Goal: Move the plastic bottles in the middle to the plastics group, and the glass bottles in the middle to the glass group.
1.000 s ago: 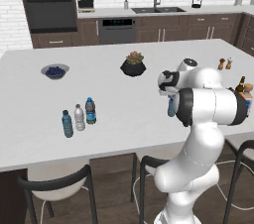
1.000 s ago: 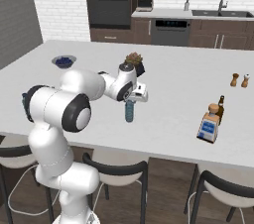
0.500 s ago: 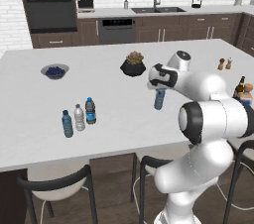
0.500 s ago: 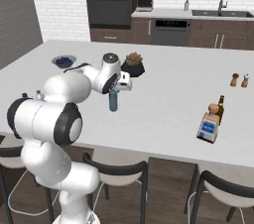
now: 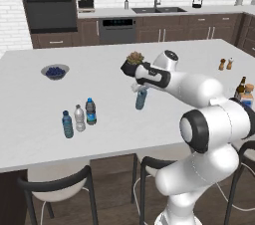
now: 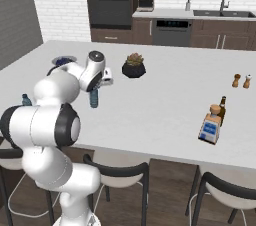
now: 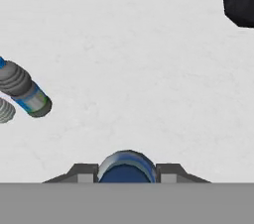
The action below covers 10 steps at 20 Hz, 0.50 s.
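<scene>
Hand view puts a blue-capped water bottle [image 7: 127, 167] between the gripper [image 7: 127, 172] fingers, clamped at the neck and hanging upright above the middle of the island counter [image 5: 109, 119], probably so it travels without tipping. Its likely destination, the plastics group [image 5: 78, 118], stands near the counter's front left edge.

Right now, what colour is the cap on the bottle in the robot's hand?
Blue: the bottle cap shows best in the hand view, between the fingers.

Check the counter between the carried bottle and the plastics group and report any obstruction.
Nothing visible. The gripper holds the plastic bottle above bare counter; the plastics group stands further left, the bowl and plant off that path.
</scene>
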{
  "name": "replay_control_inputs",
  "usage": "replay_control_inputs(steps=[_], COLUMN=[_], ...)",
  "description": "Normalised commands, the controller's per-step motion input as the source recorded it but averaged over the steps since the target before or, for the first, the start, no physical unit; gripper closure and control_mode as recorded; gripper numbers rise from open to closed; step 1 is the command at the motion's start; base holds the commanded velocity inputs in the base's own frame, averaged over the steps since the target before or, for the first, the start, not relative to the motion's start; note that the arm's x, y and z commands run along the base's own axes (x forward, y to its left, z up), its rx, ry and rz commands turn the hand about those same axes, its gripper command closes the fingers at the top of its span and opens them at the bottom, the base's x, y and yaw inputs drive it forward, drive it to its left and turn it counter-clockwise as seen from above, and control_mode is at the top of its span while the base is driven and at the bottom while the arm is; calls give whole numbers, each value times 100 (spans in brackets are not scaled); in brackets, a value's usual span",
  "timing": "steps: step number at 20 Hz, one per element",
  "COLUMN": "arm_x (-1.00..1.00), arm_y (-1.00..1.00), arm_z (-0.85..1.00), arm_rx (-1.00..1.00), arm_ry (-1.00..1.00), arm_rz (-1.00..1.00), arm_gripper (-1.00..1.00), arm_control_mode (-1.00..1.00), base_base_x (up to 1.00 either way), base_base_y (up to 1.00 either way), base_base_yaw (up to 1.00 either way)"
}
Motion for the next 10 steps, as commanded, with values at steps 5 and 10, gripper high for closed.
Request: replay_control_inputs(steps=[5,10], arm_x=[0,0], arm_y=[79,77], arm_z=[0,0], arm_rx=[0,0], arm_ry=[0,0], arm_rz=[27,27], arm_gripper=[100,100], arm_control_mode=[-100,-100], base_base_x=[0,0], base_base_y=[0,0], base_base_yaw=[0,0])
